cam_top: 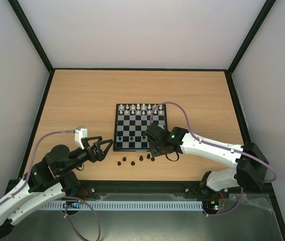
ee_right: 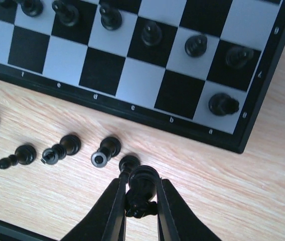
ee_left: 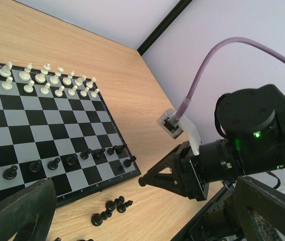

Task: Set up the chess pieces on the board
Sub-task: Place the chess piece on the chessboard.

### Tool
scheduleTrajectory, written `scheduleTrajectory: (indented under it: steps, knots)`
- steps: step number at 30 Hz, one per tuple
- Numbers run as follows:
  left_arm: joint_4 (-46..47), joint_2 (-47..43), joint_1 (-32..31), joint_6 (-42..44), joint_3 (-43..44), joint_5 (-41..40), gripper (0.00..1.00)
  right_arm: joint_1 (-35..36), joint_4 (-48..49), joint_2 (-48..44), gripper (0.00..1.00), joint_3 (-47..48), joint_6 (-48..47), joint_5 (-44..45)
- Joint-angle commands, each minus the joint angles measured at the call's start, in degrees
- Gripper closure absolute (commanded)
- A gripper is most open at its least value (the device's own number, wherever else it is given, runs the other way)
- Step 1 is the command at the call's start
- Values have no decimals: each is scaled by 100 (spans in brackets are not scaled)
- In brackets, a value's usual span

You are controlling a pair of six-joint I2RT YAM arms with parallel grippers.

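Setting: You are looking down on a wooden table (cam_top: 82, 95). Both arms are mounted at its near edge, and a small black-and-grey board (cam_top: 137, 125) lies flat near the middle.
White pieces: Tiny white pieces (cam_top: 140, 108) fill the board's two far rows.
Dark pieces on the board: A line of dark chess pieces (ee_right: 151, 33) stands on the second row from the near edge. One more, the corner piece (ee_right: 223, 104), sits on the nearest row at the board's near right corner.
Loose pieces: In your right wrist view, five loose dark pieces (ee_right: 61, 149) are scattered on the bare wood just outside the board's near border. All of them are standing upright.
Right gripper: Your right gripper (ee_right: 141, 193) is off the board, near its near right corner. Its fingers are pinched together on one held dark piece (ee_right: 142, 178), gripped at the fingertips right beside a loose piece. You cannot tell whether the held piece touches the wood.
Left gripper: Your left gripper (cam_top: 106, 149) is over the table just left of the board's near left corner. Its fingers are spread wide with nothing between them.
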Motion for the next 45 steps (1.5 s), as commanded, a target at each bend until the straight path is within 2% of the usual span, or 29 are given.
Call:
scheduleTrajectory:
  steps: [1, 10, 22, 45]
  knots:
    - [125, -19, -12, 96, -54, 51, 0, -193, -497, 292, 85, 408, -322, 123]
    - [128, -15, -7, 97, -46, 46, 0, -760, -308, 844, 85, 627, -882, -171]
    - [119, 8, -12, 96, -30, 45, 1, -970, -61, 1367, 85, 727, -1099, -331]
    - [116, 12, -10, 97, -30, 27, 1, -1276, 135, 1783, 86, 873, -1348, -492]
